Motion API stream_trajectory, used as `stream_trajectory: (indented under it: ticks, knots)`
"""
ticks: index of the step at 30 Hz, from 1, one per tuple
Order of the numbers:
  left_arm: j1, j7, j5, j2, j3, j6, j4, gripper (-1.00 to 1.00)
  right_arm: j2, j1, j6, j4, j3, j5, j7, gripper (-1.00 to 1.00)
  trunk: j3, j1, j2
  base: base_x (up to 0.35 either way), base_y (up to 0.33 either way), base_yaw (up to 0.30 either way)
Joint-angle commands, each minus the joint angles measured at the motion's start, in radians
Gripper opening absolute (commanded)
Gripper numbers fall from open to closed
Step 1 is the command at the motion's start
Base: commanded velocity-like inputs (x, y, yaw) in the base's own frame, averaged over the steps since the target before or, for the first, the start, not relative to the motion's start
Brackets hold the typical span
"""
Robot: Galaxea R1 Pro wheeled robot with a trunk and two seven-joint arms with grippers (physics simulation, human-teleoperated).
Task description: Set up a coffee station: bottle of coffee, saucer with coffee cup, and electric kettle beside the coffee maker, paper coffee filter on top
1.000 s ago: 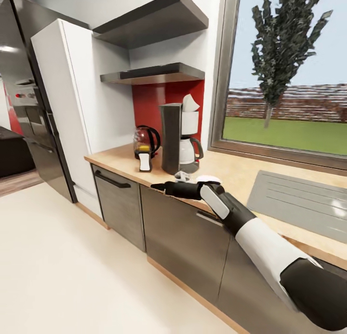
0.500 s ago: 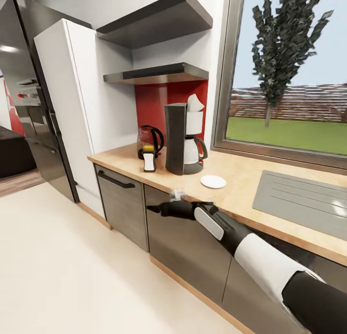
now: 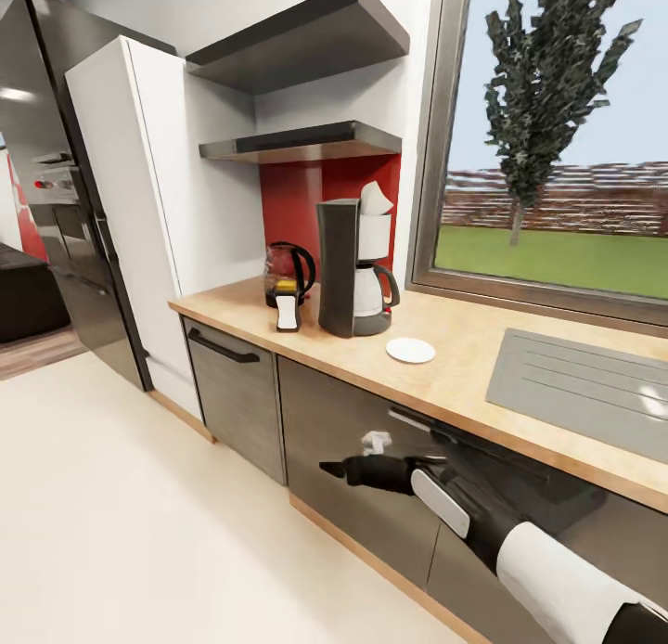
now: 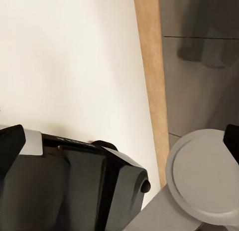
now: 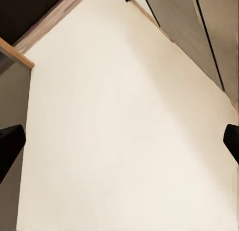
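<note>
Saucer (image 3: 410, 350) on countertop (image 3: 464, 366), well above right hand (image 3: 332, 469), fingers apart

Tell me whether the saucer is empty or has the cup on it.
Empty: the saucer lies bare on the countertop beside the coffee maker.

place: home kitchen | evidence: countertop (image 3: 464, 361), sink (image 3: 580, 384), fridge (image 3: 56, 189), coffee maker (image 3: 348, 268)

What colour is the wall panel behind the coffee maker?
Red, seen best in the head view, behind the coffee maker.
</note>
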Motion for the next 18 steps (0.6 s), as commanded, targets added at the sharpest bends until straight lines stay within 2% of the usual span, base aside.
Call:
stream_trajectory:
  ticks: [1, 2, 3, 5, 6, 8, 10, 14, 15, 18]
  knots:
    - [0.0, -0.002, 0.006, 0.0, -0.004, 0.01, 0.0, 1.0, -0.012, 0.014, -0.002, -0.001, 0.003, -0.007, 0.0, 1.0, -0.001, 0.0, -0.001, 0.0, 0.0, 0.0]
    - [0.0, 0.0, 0.006, -0.001, -0.004, 0.01, 0.0, 1.0, -0.023, 0.031, -0.005, -0.001, 0.003, -0.007, 0.0, 1.0, -0.001, 0.0, -0.001, 0.0, 0.0, 0.0]
    - [0.0, 0.004, 0.006, -0.004, -0.006, 0.01, -0.002, 1.0, -0.079, 0.112, -0.019, 0.0, 0.002, -0.01, 0.002, 1.0, -0.001, 0.0, -0.001, 0.0, 0.0, 0.0]
    - [0.0, 0.005, 0.006, -0.005, -0.005, 0.009, -0.001, 1.0, -0.099, 0.139, -0.028, 0.0, 0.002, -0.01, 0.009, 1.0, -0.001, 0.0, -0.001, 0.0, 0.0, 0.0]
    - [0.0, 0.005, 0.007, -0.006, -0.004, 0.009, -0.001, 1.0, -0.119, 0.169, -0.038, 0.0, 0.001, -0.01, 0.025, 1.0, -0.001, 0.0, -0.001, 0.0, 0.0, 0.0]
    - [0.0, 0.006, 0.006, -0.007, -0.003, 0.009, -0.001, 1.0, -0.139, 0.204, -0.05, 0.003, 0.001, -0.01, 0.049, 1.0, -0.001, 0.0, -0.001, 0.0, 0.0, 0.0]
    - [0.0, 0.007, 0.006, -0.007, 0.008, 0.009, 0.0, 1.0, -0.168, 0.265, -0.078, 0.018, 0.0, -0.009, 0.087, 1.0, -0.001, 0.0, -0.001, 0.0, 0.0, 0.0]
    - [0.0, 0.007, 0.006, -0.008, 0.043, 0.009, -0.001, 1.0, -0.205, 0.338, -0.146, 0.062, -0.001, -0.009, 0.138, 1.0, -0.001, 0.0, -0.001, 0.0, 0.0, 0.0]
    - [0.0, 0.006, 0.006, -0.008, 0.06, 0.009, -0.001, 1.0, -0.222, 0.369, -0.185, 0.096, 0.0, -0.01, 0.169, 1.0, -0.001, 0.0, -0.001, 0.0, 0.0, 0.0]
    - [0.0, 0.006, 0.006, -0.009, 0.076, 0.009, 0.0, 1.0, -0.238, 0.408, -0.24, 0.166, -0.001, -0.01, 0.229, 1.0, -0.001, 0.0, -0.001, 0.0, 0.0, 0.0]
